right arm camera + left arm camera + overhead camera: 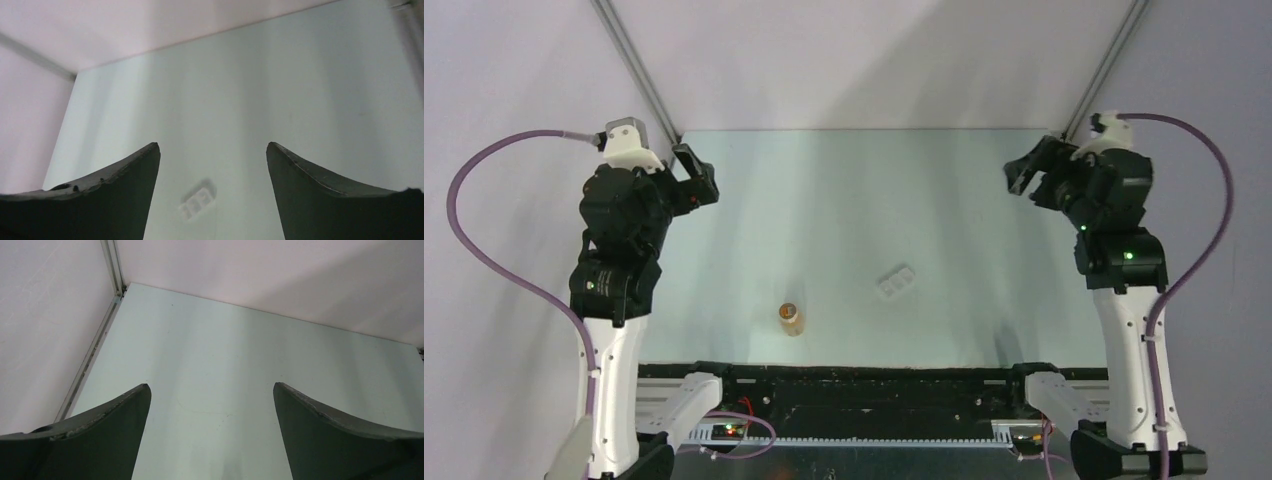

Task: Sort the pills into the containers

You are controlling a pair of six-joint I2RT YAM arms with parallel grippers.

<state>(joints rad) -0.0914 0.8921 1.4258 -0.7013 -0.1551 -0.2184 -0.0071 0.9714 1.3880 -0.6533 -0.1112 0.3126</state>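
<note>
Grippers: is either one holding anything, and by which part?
Nothing is held: the dark two-finger left gripper and right gripper both stand open and empty.

You're looking at a smooth, softly shining table (854,200), a translucent white plastic box (896,282), and matt dark fingers (100,440).

A pale, faintly green worktop (854,200) fills the middle, smooth and matte, with soft lengthwise bands of light across it. Plain whitish panels close it in: a back wall (874,60) and a side wall (504,60) on each flank (all with a lilac cast). A left strut (634,60) and a right strut (1110,55) of bare metal rise from the far corners. A black rail (854,385) edges the near side.
</note>
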